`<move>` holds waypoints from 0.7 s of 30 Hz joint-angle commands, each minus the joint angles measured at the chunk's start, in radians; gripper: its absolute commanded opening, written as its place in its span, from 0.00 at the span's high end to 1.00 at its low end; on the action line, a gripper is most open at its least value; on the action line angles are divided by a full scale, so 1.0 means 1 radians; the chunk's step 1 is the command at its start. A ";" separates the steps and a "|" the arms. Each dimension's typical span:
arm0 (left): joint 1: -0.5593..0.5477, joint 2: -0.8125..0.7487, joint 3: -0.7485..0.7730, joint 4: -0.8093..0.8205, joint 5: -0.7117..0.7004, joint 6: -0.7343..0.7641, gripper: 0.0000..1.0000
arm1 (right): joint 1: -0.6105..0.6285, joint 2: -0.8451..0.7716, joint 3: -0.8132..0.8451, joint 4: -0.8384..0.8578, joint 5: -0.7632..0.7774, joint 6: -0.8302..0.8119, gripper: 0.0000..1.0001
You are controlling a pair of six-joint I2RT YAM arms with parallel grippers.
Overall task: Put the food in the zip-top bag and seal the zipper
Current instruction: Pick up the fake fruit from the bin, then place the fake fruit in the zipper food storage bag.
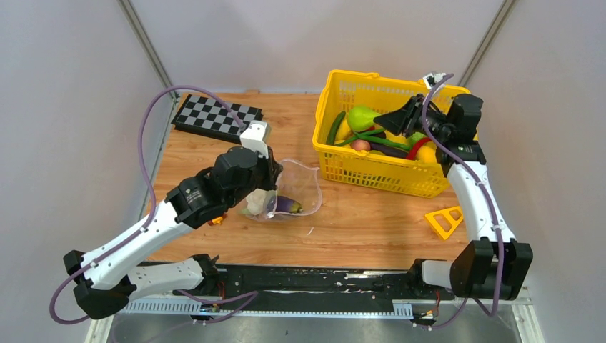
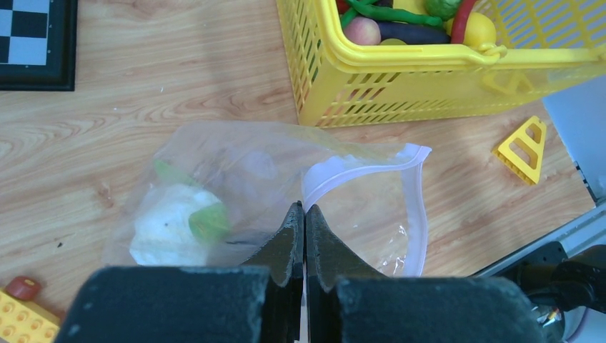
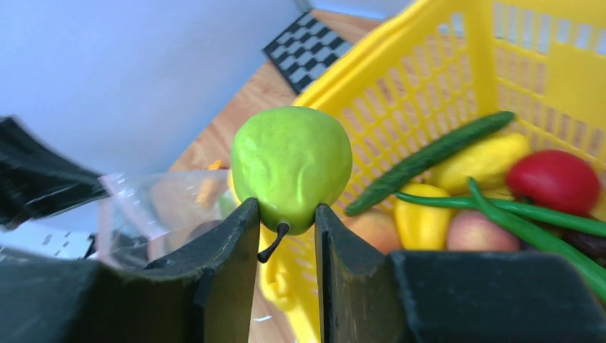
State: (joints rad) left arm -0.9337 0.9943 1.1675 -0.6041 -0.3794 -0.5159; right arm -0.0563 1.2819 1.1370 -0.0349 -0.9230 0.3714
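The clear zip-top bag [image 1: 304, 187] lies open on the wooden table, left of the yellow basket. Its pale pink zipper strip [image 2: 371, 163] curves round the mouth. A purple eggplant [image 1: 289, 206] and a white and green piece [image 2: 175, 223] are inside. My left gripper [image 2: 305, 209] is shut on the bag's rim by the strip; it also shows in the top view [image 1: 271, 175]. My right gripper [image 3: 286, 214] is shut on a green pear-like fruit [image 3: 291, 161], stem toward the camera, and holds it above the basket's left part [image 1: 363, 117]. More food [image 3: 550, 182] lies in the basket.
The yellow basket [image 1: 371, 175] stands at the back right, its wall close to the bag [image 2: 400, 93]. A checkerboard [image 1: 214, 114] lies at the back left. A yellow triangle [image 1: 444, 220] lies right of the bag. A yellow and orange block [image 2: 21, 318] sits by the left arm.
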 commanded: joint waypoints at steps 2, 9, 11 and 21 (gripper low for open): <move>0.001 0.013 -0.007 0.055 -0.004 -0.025 1.00 | 0.092 -0.063 0.067 0.078 -0.208 0.022 0.82; 0.003 0.031 0.016 0.066 -0.029 -0.038 1.00 | 0.346 -0.101 0.114 -0.131 -0.237 -0.227 0.82; 0.003 0.036 0.024 0.064 -0.029 -0.037 1.00 | 0.408 -0.112 0.114 -0.228 -0.212 -0.318 0.82; 0.006 0.033 0.032 0.082 -0.022 -0.056 1.00 | 0.637 -0.074 0.156 -0.532 0.136 -0.628 0.82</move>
State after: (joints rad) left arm -0.9333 1.0321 1.1648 -0.5678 -0.3862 -0.5465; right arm 0.5163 1.1866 1.2518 -0.4610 -0.9653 -0.1059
